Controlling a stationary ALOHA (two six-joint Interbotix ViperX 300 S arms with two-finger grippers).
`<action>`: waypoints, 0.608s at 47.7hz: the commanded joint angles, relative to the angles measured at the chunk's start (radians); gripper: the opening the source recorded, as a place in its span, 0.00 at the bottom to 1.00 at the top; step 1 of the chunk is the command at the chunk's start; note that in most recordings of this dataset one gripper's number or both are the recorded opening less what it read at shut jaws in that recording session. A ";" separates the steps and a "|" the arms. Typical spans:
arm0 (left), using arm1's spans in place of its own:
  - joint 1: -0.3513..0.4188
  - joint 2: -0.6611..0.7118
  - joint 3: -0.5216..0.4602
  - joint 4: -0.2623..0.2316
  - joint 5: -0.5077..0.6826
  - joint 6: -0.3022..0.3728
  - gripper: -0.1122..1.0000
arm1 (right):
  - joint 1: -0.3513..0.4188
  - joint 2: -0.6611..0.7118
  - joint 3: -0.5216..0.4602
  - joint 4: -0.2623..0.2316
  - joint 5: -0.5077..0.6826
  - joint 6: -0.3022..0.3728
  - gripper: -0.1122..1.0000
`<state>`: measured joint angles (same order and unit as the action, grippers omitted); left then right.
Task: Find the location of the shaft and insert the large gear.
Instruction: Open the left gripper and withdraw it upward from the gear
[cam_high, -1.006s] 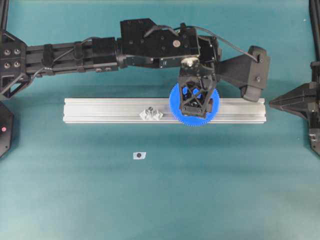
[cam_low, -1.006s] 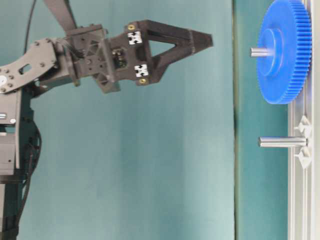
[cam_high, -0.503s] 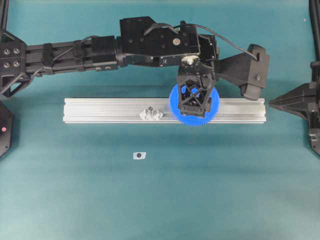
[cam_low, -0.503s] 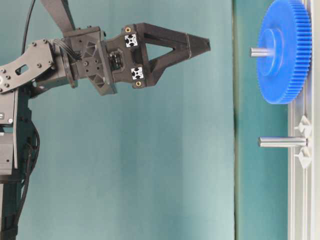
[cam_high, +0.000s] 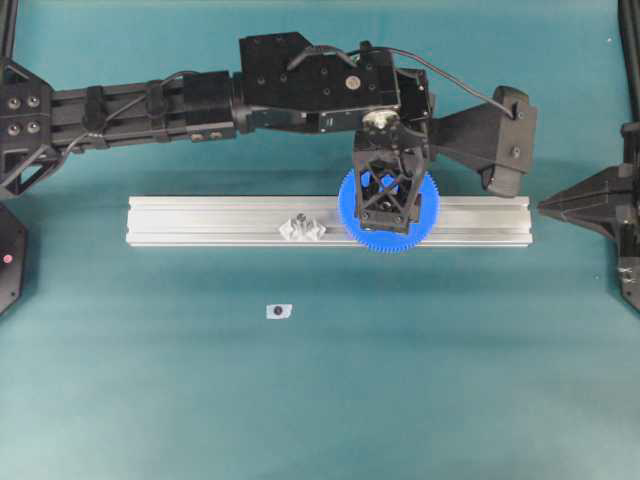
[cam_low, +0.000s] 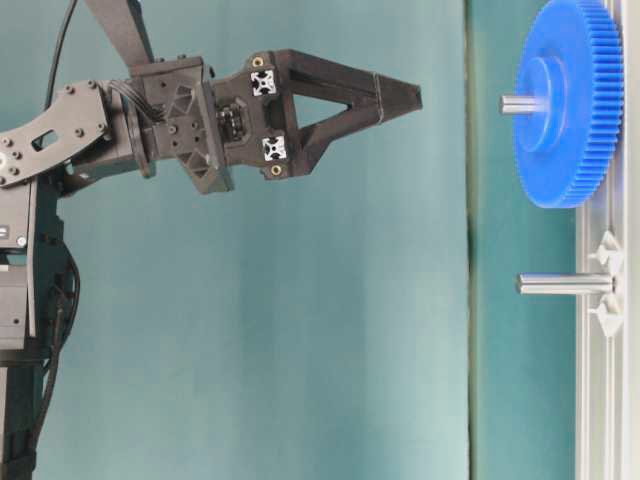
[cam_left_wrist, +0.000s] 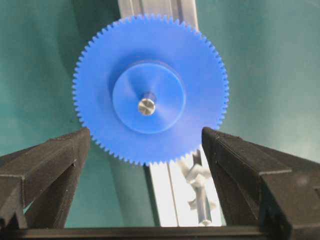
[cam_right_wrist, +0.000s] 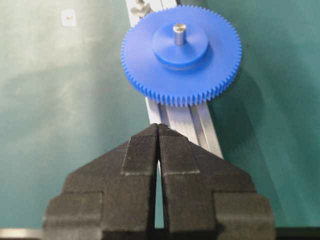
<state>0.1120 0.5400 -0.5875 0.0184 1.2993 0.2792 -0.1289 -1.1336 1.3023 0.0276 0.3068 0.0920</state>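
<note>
The large gear sits flat on the aluminium rail, its hub threaded over the shaft, whose metal tip pokes through the centre hole. The left gripper hangs above it with jaws spread wide, gripping nothing; the right gripper is pressed together, well back. Insertion looks complete, so the next move should be withdrawing clear without nudging the gear.

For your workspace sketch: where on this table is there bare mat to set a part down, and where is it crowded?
Bare mat spreads below the aluminium rail, broken only by a small tag. Crowded: above the rail, under the left arm, and around the large gear, where the open left gripper hangs.
</note>
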 joint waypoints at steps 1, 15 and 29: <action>0.000 -0.023 -0.028 0.003 0.003 -0.002 0.92 | -0.003 0.006 -0.026 -0.002 -0.005 0.009 0.09; 0.000 -0.018 -0.026 0.003 0.006 -0.003 0.92 | -0.003 0.006 -0.026 0.000 -0.003 0.009 0.09; 0.000 -0.015 -0.028 0.003 0.006 -0.006 0.92 | -0.003 0.008 -0.025 -0.002 -0.005 0.009 0.09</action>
<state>0.1120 0.5461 -0.5890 0.0199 1.3085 0.2746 -0.1289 -1.1351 1.3008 0.0276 0.3083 0.0936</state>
